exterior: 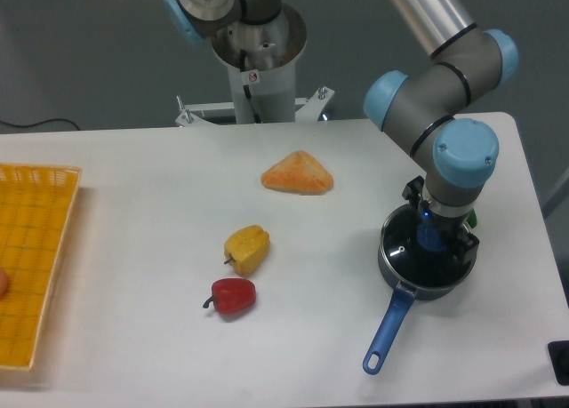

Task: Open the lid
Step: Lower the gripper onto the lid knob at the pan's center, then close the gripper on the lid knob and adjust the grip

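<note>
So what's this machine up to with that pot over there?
The robot arm has its gripper lowered over the lid of a dark saucepan with a long blue handle, right at the lid's blue knob. The lid sits on the pan, not yet lifted; the fingers have not closed on the knob. A yellow pepper, a red pepper and an orange wedge lie untouched on the table.

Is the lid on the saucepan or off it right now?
On. The lid lies flat across the saucepan, gripper over its blue knob.
</note>
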Robot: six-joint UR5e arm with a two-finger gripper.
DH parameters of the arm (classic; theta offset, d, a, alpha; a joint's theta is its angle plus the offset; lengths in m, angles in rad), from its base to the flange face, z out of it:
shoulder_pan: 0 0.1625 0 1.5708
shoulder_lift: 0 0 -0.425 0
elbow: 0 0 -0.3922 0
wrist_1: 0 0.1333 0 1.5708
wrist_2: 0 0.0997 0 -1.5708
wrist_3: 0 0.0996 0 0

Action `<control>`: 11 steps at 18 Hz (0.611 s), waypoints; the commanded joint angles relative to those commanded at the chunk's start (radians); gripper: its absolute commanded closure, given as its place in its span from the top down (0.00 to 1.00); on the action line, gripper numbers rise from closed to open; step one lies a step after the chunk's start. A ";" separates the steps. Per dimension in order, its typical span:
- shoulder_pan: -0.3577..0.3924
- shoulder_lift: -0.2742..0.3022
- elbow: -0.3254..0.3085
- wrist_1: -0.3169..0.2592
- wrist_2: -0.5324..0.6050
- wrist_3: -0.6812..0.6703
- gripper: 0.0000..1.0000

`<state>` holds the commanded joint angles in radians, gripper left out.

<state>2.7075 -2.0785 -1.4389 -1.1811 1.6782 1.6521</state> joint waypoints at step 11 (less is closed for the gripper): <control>-0.006 -0.015 -0.002 -0.011 -0.057 0.279 1.00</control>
<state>2.7013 -2.0939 -1.4404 -1.1918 1.6214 1.9311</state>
